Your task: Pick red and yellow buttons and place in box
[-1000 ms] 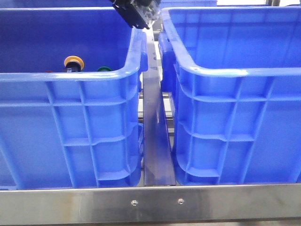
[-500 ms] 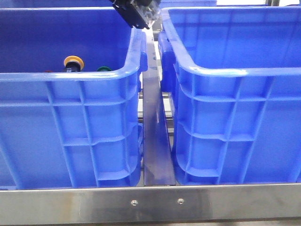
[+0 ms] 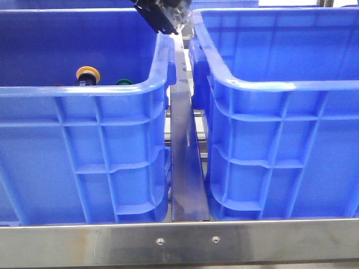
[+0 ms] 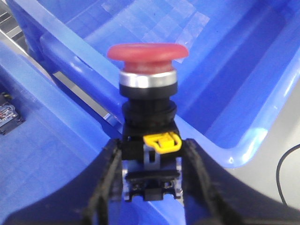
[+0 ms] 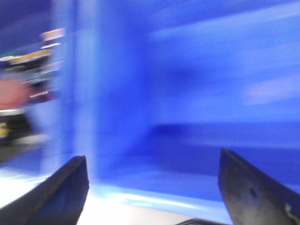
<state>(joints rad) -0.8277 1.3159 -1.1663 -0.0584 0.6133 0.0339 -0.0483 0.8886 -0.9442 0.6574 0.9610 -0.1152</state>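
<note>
My left gripper [image 4: 152, 146] is shut on the black body of the red button [image 4: 147, 51], whose cap points away from the wrist. In the front view this gripper [image 3: 168, 18] hangs at the top, above the gap between two blue crates. The yellow button [image 3: 88, 74] lies deep in the left crate [image 3: 84, 92]. The box [image 3: 280, 87] is the right crate, and what it holds is hidden in the front view. My right gripper [image 5: 151, 157] is open with nothing between its fingers, facing a blurred blue crate wall.
A green-capped button [image 3: 124, 82] lies next to the yellow one, just behind the left crate's front rim. A steel bar [image 3: 185, 168] runs between the crates, and a steel rail [image 3: 179, 242] crosses the front. Both crates have thick rims near the held button.
</note>
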